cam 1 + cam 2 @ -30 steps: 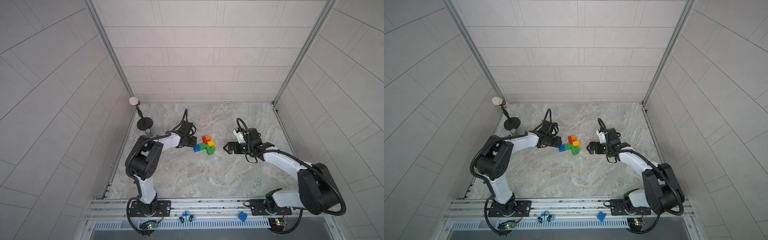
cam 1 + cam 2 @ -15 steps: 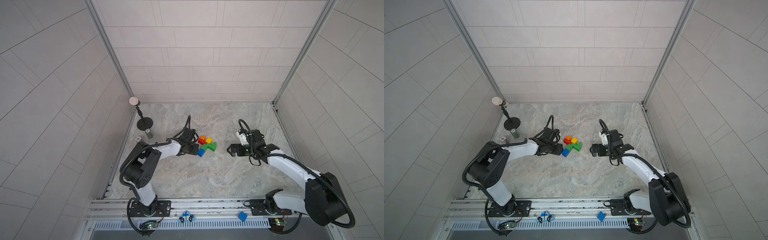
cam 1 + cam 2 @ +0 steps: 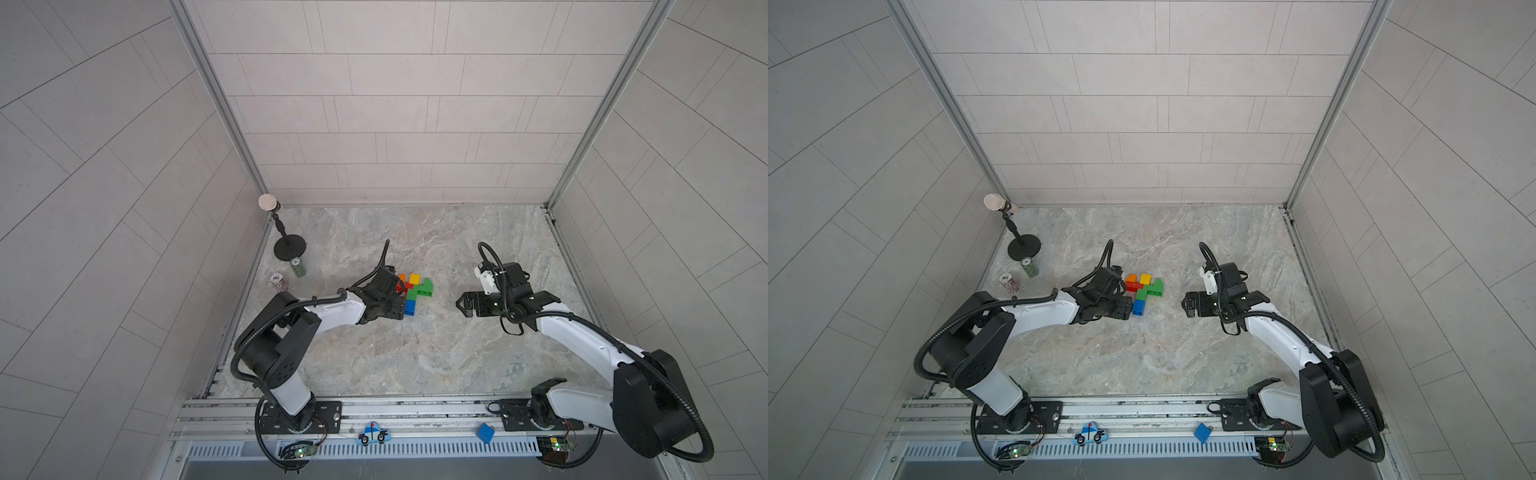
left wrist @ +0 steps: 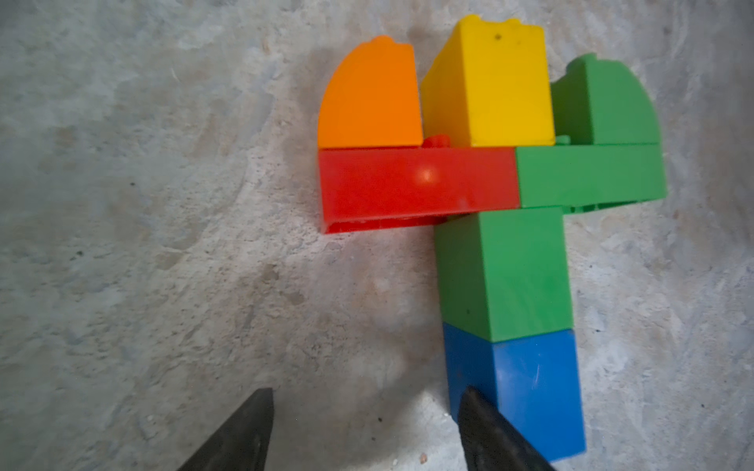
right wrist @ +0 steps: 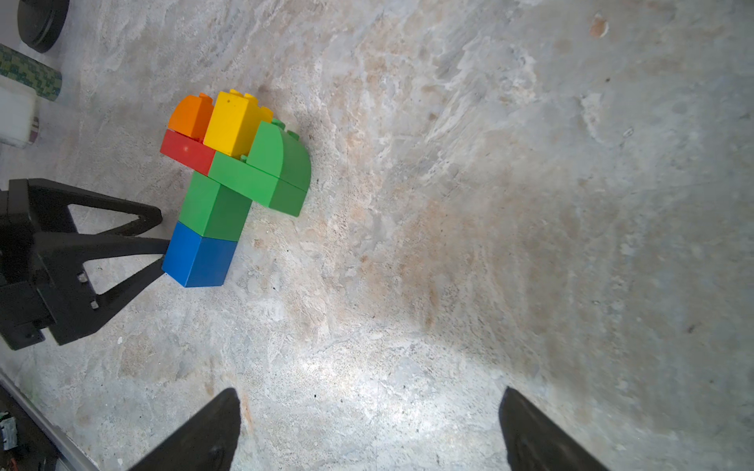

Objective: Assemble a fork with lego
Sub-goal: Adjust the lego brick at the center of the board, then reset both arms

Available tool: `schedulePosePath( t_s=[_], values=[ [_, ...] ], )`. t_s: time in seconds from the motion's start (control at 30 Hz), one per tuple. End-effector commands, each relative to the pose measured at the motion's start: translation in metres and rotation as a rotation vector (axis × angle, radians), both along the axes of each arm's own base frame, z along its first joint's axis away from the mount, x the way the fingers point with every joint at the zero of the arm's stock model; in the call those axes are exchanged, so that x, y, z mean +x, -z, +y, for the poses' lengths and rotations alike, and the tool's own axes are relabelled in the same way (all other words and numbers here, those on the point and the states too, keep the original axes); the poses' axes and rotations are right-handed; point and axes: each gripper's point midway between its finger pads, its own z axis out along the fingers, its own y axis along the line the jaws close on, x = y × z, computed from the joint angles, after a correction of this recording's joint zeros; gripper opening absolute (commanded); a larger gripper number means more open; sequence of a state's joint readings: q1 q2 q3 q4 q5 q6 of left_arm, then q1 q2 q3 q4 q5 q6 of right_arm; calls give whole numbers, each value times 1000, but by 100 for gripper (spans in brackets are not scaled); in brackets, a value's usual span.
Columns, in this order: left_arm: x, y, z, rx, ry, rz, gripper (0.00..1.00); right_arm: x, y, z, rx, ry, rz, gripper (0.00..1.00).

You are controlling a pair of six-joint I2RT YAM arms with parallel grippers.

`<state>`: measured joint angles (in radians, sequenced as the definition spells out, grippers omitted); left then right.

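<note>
Left wrist view: fork lies flat on the tabletop, all 7 bricks joined: blue then green stem, red + green crossbar, orange/yellow/green prongs at the far end. Left hand is parted at a middling width w/ nothing btwn the fingers. One fingertip overlaps the corner of the blue end, touching or just beside it, can't tell which. The stem sits off to that finger's outer side, not in the gap.

Both top views show the fork's long axis running approx. front to back, blue end toward the front rail, prongs toward the back wall. Left hand reaches in at the blue end, so it's by far the nearer. Right hand is spread wide, empty, facing the fork from the opposite side, well apart.

Judgement: build looks done, so the coming move is prob. a pull-away. It turns on that fingertip vs the blue brick: back straight out along the arm, no sideways sweep, or the stem gets nudged. Room is ample. Fork is mid-tabletop, far from every edge, bare stone all round. Stand and cans sit well off in the back-left corner.
</note>
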<state>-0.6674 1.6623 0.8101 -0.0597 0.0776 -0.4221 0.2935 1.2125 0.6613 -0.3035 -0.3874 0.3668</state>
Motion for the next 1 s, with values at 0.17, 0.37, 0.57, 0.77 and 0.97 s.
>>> schedulePosePath(
  t_s=[0.17,0.37,0.57,0.77,0.97],
  values=[
    [-13,-41,39,1,-137,-161,89,9,-23,-49,-167,155,-257,100],
    [-3,-135,157,111,-503,-643,100,26,-70,-107,-370,350,-604,100],
    [-2,-156,236,334,-651,-820,100,45,-39,-148,-536,393,-524,100],
    [19,-105,266,449,-646,-776,100,77,-25,-163,-484,450,-607,100],
    [67,-84,247,287,-522,-865,100,106,-4,-167,-406,442,-609,100]
  ],
)
